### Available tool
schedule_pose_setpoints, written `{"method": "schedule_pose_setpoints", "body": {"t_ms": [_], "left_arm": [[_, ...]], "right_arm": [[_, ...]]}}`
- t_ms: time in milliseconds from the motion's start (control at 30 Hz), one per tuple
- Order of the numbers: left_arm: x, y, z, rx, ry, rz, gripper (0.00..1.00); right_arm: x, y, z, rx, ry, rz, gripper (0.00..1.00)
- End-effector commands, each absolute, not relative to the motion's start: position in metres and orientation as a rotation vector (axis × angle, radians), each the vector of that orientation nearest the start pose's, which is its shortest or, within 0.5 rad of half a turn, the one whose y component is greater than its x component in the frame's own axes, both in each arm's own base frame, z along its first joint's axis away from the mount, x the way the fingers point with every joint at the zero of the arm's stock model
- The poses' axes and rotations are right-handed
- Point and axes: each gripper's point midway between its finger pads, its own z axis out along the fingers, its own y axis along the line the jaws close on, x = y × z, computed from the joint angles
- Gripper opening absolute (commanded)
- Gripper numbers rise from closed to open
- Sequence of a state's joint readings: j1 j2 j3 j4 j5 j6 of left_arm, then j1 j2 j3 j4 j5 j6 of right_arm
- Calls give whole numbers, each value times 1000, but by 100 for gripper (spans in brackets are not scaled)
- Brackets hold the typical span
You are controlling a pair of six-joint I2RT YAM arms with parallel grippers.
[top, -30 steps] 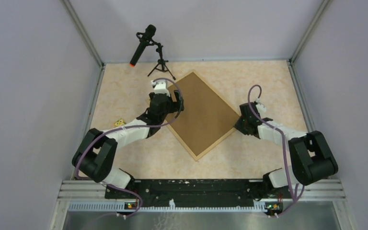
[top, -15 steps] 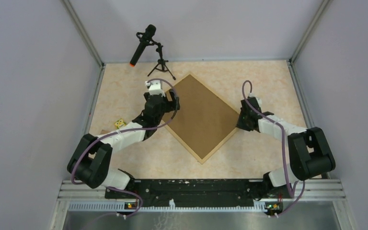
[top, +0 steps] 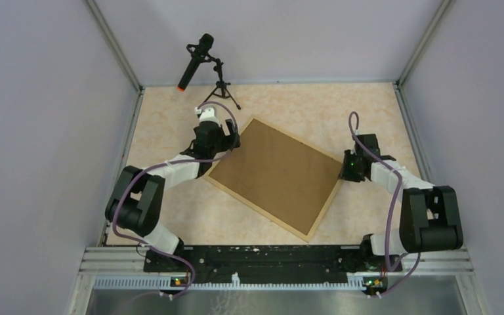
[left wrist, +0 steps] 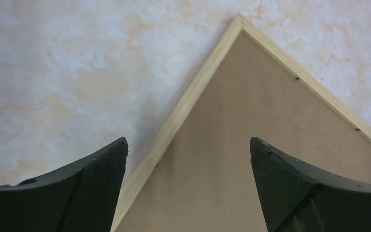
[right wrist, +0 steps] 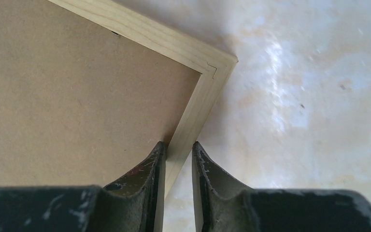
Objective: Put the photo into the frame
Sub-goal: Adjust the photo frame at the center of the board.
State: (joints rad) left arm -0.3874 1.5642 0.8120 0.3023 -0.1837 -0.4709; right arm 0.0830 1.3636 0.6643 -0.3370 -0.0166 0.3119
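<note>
From above, the frame [top: 257, 209] lies flat, back up, with a brown backing board [top: 275, 174] filling it. The photo shows nowhere. The left wrist view has the left gripper [left wrist: 188, 145] spread wide above the frame's far corner, touching nothing. Only the right wrist view shows the right gripper [right wrist: 178, 147] pinching the thin rail beside another corner. A grip that narrow could slip if it tugs.

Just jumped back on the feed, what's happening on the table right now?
The frame lies back side up on the table, its brown backing board showing. The right gripper is clamped on the frame's rail beside one corner. The left gripper hangs open above another corner. No photo is in view.
</note>
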Motion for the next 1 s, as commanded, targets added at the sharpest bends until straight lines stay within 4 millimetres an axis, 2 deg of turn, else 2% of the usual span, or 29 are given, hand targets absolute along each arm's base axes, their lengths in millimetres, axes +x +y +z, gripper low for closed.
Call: {"method": "schedule_pose_setpoints", "body": {"t_ms": [0, 133, 300, 400, 433, 533, 567, 667, 767, 867, 967], "left_arm": [[425, -169, 109, -212, 2050, -466, 98], [426, -158, 106, -245, 2052, -463, 98], [426, -147, 104, -286, 2047, -483, 98], [426, -139, 102, -309, 2051, -481, 98], [426, -137, 103, -313, 2047, -480, 99], [429, -128, 109, -285, 2034, -429, 98], [431, -125, 113, -272, 2031, -402, 98], [434, -114, 118, -269, 2026, -321, 98], [434, -111, 108, -299, 2049, -355, 98], [434, -111, 92, -346, 2095, -409, 98], [433, -108, 87, -376, 2111, -434, 99]], "right_arm": [[310, 73, 36, 25, 2570, 368, 0], [317, 79, 36, -61, 2566, 359, 0], [319, 113, 30, -229, 2577, 368, 0], [326, 126, 33, -231, 2578, 379, 0], [329, 124, 35, -196, 2588, 359, 7], [330, 97, 38, -3, 2654, 158, 43], [327, 91, 39, 42, 2678, 106, 48], [316, 95, 46, 66, 2719, 148, 58], [307, 103, 54, 123, 2709, 238, 64], [303, 107, 57, 211, 2692, 348, 63], [295, 111, 47, 228, 2722, 446, 53]]}}
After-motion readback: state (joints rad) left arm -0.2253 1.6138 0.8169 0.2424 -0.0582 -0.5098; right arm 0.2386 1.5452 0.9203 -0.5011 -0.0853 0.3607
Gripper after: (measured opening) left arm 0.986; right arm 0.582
